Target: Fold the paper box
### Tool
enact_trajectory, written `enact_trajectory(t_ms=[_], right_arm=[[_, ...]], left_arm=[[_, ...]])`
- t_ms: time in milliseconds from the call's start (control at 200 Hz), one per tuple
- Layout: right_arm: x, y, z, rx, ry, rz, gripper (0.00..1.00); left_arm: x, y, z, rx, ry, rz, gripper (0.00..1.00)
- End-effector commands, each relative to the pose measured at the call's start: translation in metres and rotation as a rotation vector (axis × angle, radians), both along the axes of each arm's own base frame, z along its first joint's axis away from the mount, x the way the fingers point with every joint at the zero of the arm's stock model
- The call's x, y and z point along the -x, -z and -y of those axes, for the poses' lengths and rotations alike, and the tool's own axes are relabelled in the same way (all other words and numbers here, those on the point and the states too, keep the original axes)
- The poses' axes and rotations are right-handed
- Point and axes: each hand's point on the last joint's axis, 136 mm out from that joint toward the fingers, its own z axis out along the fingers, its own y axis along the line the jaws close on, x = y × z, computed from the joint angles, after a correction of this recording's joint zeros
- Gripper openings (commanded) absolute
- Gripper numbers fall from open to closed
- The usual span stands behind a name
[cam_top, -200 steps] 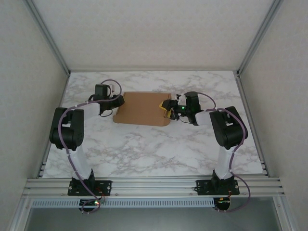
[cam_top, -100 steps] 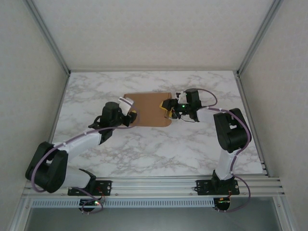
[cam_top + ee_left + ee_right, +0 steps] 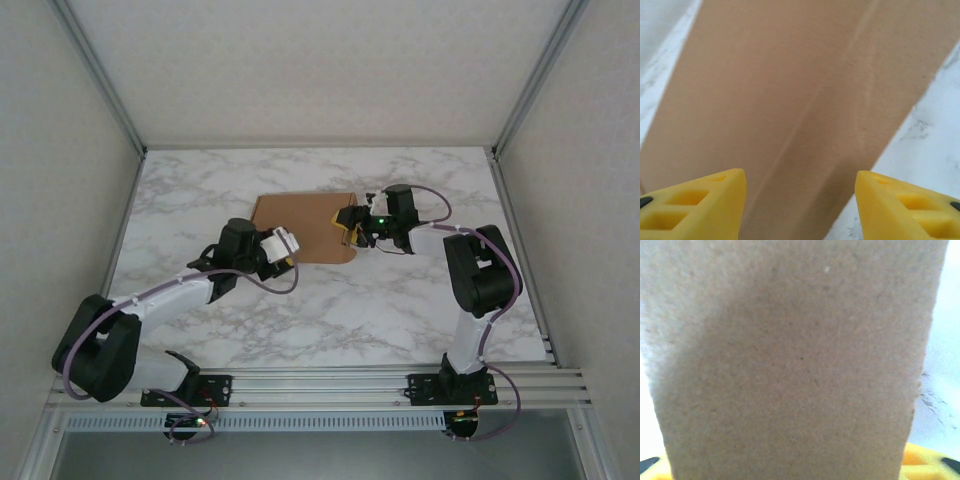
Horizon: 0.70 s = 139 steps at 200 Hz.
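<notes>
Left pincer [image 3: 283, 243] hangs at the 7 o'clock corner of the paper box [image 3: 300, 225], its arm reaching in low across the table [image 3: 350, 310] from 8 o'clock. On its wrist camera the pincer [image 3: 799, 175] has its two yellow fingers [image 3: 705, 200] spread well apart with nothing gripped between them, and through the gap the brown cardboard [image 3: 790, 90] runs away toward 12 o'clock. Faint lengthwise creases show on the cardboard, with marble on either side of it. Whether the fingertips touch the sheet cannot be told. The box lies flat as a plain brown sheet a little toward 11 o'clock from the middle of the table, and its 5 o'clock corner is rounded. Right pincer [image 3: 347, 226] sits at the sheet's 3 o'clock edge, with its arm bent in from 4 o'clock. On the right wrist camera a panel of cardboard [image 3: 790, 365] stands very close to the lens and covers most of the fingers [image 3: 930, 465], so only yellow slivers peep out at 5 and 7 o'clock. With their tips hidden, I cannot tell whether this half-parted pincer has hold of the cardboard.
</notes>
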Motion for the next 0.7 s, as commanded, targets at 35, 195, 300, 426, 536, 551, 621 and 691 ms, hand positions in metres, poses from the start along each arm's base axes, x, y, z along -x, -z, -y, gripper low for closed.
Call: enact_trajectory(t_ms=[35,195,300,426,536,551,621,691], right_arm=[[0.017,0.032,0.003,0.058,0.016,-0.127,0.54],[0.024,0.028,-0.006,0.043,-0.002,-0.127,0.54],[0.030,0.028,-0.011,0.043,-0.022,-0.128,0.53],[0.036,0.025,-0.016,0.030,-0.049,-0.131,0.53],[0.041,0.024,-0.018,0.027,-0.062,-0.133,0.52],[0.042,0.025,-0.018,0.027,-0.060,-0.136,0.52],[0.042,0.024,-0.018,0.021,-0.055,-0.141,0.52],[0.043,0.024,-0.017,0.025,-0.050,-0.144,0.52]], left_arm=[[-0.011,0.007,-0.002,-0.082,-0.016,0.045,0.59],[-0.040,0.002,-0.008,-0.126,-0.124,0.153,0.57],[-0.051,0.000,-0.006,-0.139,-0.143,0.201,0.55],[-0.064,-0.002,-0.002,-0.137,-0.168,0.247,0.52],[-0.069,-0.001,0.001,-0.132,-0.175,0.264,0.44],[-0.070,0.001,0.001,-0.132,-0.176,0.261,0.41],[-0.072,0.002,0.002,-0.137,-0.177,0.258,0.33],[-0.070,0.001,0.002,-0.133,-0.174,0.254,0.33]])
